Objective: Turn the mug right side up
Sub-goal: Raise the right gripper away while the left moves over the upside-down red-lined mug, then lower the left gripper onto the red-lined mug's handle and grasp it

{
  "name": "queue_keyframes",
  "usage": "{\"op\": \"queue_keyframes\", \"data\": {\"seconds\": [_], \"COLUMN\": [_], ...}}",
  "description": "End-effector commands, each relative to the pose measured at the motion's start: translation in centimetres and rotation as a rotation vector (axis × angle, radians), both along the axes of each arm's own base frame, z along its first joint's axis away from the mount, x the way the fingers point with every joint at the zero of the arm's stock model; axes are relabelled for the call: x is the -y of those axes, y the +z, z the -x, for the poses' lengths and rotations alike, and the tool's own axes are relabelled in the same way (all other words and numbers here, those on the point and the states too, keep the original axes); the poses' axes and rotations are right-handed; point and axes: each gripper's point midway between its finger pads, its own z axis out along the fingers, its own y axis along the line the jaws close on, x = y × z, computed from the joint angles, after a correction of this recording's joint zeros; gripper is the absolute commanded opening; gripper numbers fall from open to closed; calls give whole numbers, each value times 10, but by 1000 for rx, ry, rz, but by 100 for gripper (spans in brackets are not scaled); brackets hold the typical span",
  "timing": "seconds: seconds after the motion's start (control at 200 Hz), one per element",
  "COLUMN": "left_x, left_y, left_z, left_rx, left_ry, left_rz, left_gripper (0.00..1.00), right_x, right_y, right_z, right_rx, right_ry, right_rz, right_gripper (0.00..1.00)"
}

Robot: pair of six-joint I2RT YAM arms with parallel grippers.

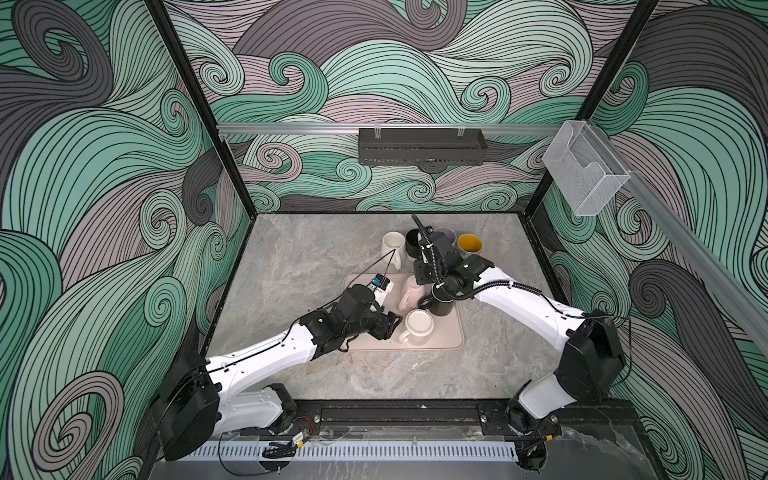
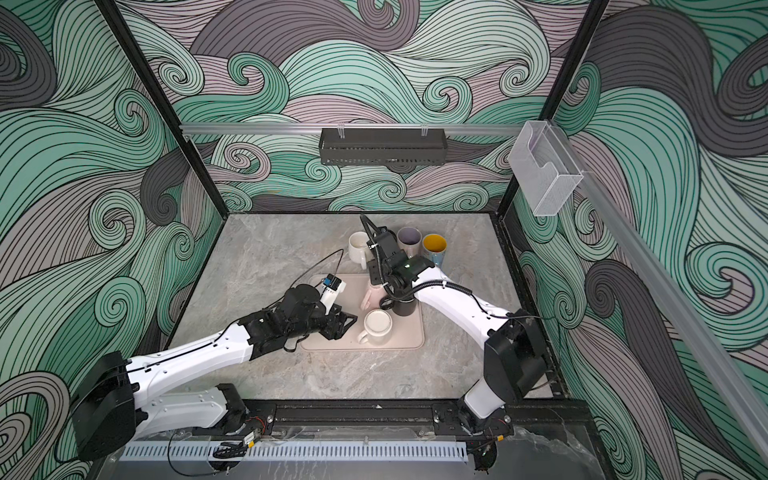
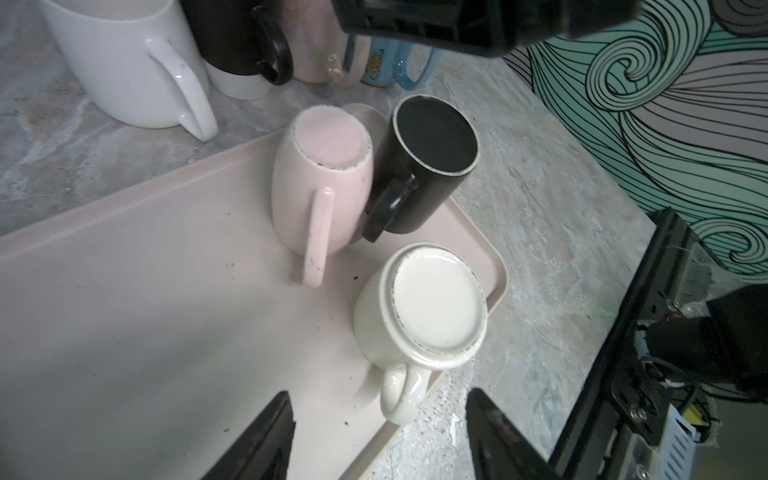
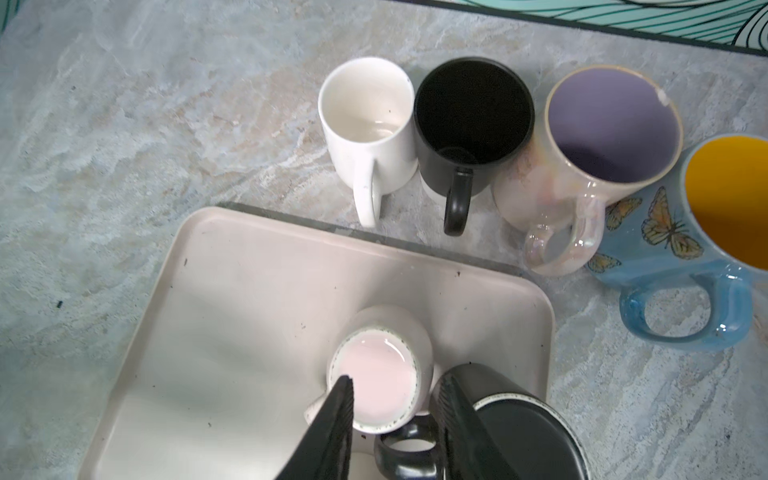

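Three mugs sit upside down on the tray [image 3: 124,311]: the cream mug [image 3: 432,303] nearest, its handle just ahead of the left gripper [image 3: 380,399], jaws open and empty; farther, the pink mug [image 3: 316,199] stands beside the black mug [image 3: 428,183] beneath the right gripper [image 4: 395,378], part-open, holding nothing; four upright mugs [image 4: 473,120] stand beyond, seemingly done.

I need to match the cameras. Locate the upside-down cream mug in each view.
Both top views: cream mug on the near-right corner of the beige tray.
Left wrist: cream mug just beyond the left hand, handle toward it.
Right wrist: not in view.
Shared landmark: the beige tray, in all four.
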Motion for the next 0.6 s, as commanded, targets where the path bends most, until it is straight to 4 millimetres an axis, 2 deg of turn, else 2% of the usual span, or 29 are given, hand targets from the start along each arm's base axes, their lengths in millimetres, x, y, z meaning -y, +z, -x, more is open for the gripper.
{"op": "queue_keyframes", "data": {"seconds": [0.0, 0.07, 0.17, 0.36, 0.595], "left_x": [7, 10, 16, 31, 38], "left_y": [10, 4, -7, -25, -43], "left_z": [6, 9, 12, 20, 23], "left_rx": [55, 56, 35, 12, -4], "left_ry": [-61, -81, -104, -150, -170], "left_rz": [-36, -59, -103, -152, -213], "left_gripper": [59, 48, 45, 47, 48], "right_x": [7, 16, 27, 42, 57], "right_y": [12, 12, 13, 15, 10], "right_z": [3, 2, 1, 1, 2], "right_rx": [28, 40, 46, 47, 50], "right_ry": [-17, -43, -73, -97, -126], "right_rz": [-22, -18, -41, -61, -65], "right_gripper": [36, 36, 35, 35, 35]}}
